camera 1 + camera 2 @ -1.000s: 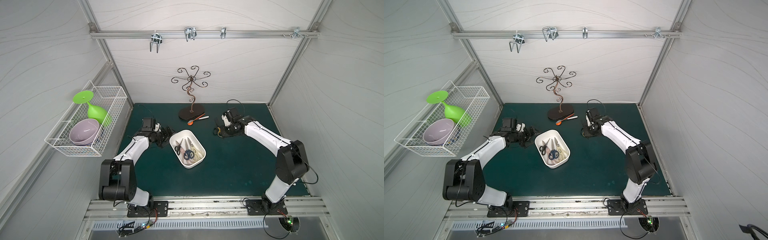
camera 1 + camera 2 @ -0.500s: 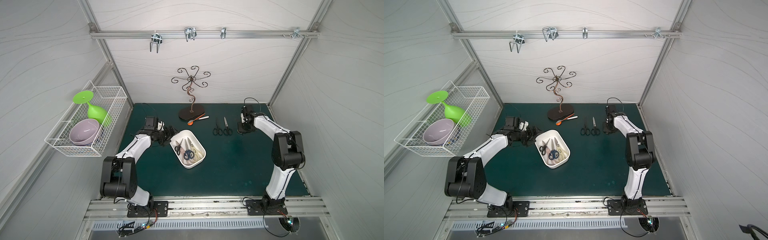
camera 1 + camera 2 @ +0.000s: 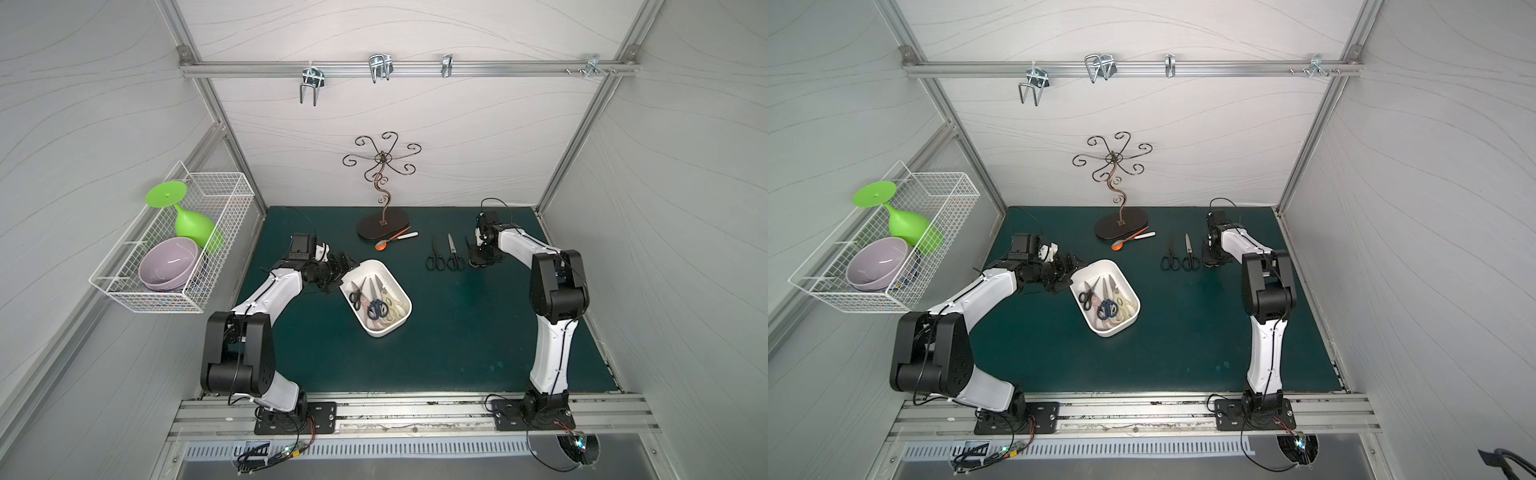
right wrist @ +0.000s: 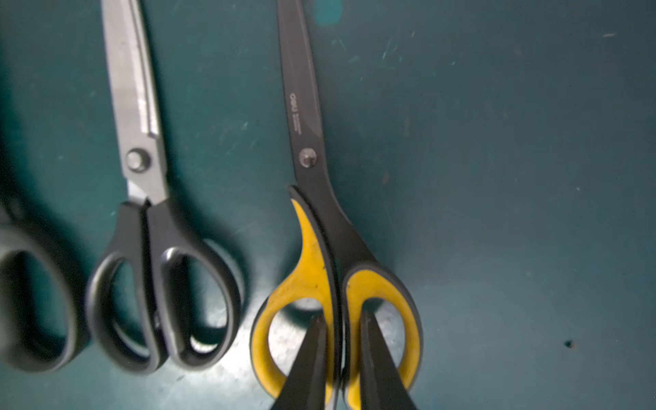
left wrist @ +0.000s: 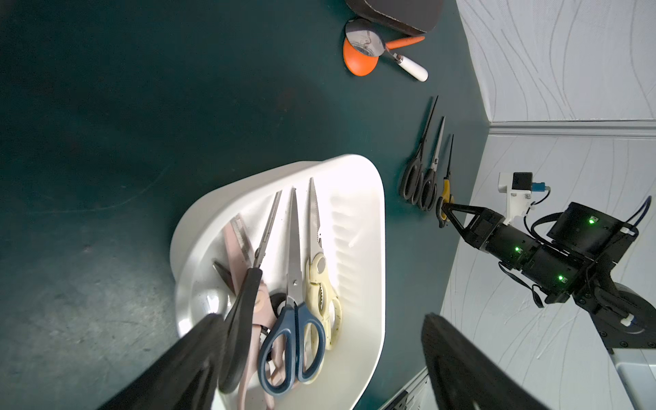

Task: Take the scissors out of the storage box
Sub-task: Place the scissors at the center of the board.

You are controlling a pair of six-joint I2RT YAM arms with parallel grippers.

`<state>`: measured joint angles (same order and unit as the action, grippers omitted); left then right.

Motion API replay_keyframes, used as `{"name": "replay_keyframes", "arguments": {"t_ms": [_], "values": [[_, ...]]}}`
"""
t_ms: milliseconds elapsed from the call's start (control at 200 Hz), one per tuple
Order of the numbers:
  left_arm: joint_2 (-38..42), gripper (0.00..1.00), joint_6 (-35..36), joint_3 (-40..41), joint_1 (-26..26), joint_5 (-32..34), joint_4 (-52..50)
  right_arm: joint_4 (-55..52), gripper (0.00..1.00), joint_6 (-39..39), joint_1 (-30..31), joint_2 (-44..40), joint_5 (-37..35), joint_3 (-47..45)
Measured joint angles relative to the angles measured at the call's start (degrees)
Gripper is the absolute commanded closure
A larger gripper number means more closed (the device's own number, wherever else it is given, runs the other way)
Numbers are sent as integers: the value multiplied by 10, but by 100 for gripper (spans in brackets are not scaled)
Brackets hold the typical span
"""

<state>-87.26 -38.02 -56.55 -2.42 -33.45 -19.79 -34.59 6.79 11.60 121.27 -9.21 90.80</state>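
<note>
While the right gripper (image 4: 340, 321) pinches narrow on the yellow-handled scissors (image 4: 305, 269) — blade printed "deli" — on the green mat (image 4: 497, 177) beside two black-handled pairs (image 4: 154, 269), the left gripper (image 5: 321, 317) gapes wide over the storage box (image 5: 369, 220), other scissors (image 5: 294, 284) inside.

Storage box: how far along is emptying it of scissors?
Done: two black-handled pairs lie on the mat. In hand: the right gripper is shut on the yellow-handled pair, low beside them. Remaining: a third black pair, the pink shears, the blue pair and the cream shears lie in the storage box, with the open left gripper at its rim.
</note>
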Motion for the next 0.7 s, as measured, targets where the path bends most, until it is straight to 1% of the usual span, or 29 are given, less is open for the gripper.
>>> {"name": "replay_keyframes", "arguments": {"t_ms": [260,295,365,520,580,700], "values": [[0,9,0,0,0,0,0,-6,100,-2,0,31,-5,37],[0,9,0,0,0,0,1,-8,97,-1,0,33,-5,40],[0,9,0,0,0,0,2,-12,87,-1,0,36,-6,44],[0,9,0,0,0,-1,4,-16,75,3,0,38,-6,47],[0,9,0,0,0,-1,4,-19,72,5,0,38,-6,47],[0,9,0,0,0,-1,4,-26,71,10,0,38,-6,47]]}}
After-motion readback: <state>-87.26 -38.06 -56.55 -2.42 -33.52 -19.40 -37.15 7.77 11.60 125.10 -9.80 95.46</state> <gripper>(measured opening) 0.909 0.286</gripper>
